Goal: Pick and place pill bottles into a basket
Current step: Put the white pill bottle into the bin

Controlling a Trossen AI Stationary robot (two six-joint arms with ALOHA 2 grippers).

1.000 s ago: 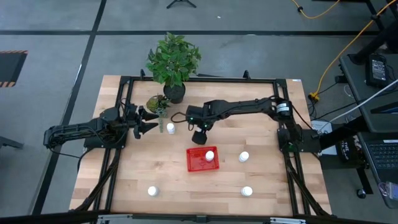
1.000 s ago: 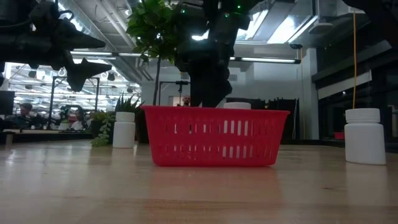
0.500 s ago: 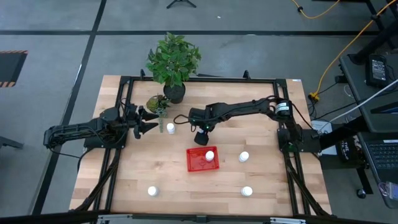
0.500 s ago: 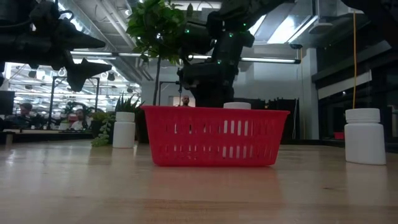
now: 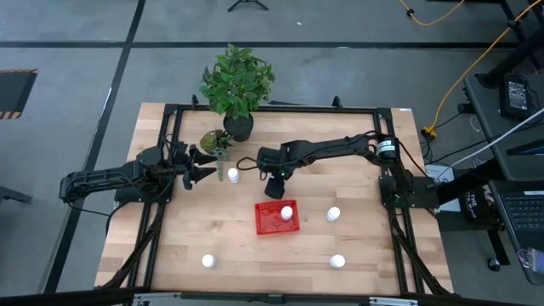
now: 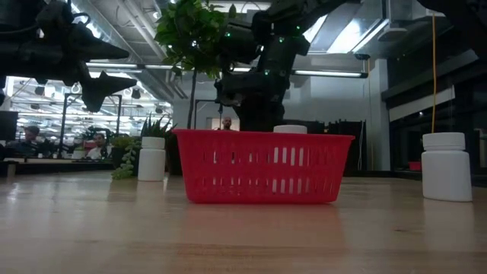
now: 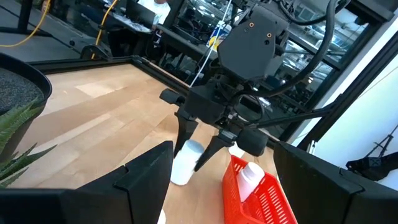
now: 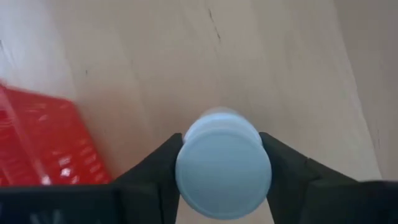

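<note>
Since a second ago the right gripper (image 8: 222, 177) has closed on a bottle (image 8: 224, 169) near the basket; next, lift it into the basket (image 5: 270, 220), while the left gripper (image 5: 206, 163) waits half open.

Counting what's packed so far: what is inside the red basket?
One pill bottle stands inside the basket, near one end. The mesh floor beside it looks bare; the low view's near wall hides the bottom.

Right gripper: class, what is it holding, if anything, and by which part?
The right gripper holds a white pill bottle, a finger on each side of it just below the cap.
</note>
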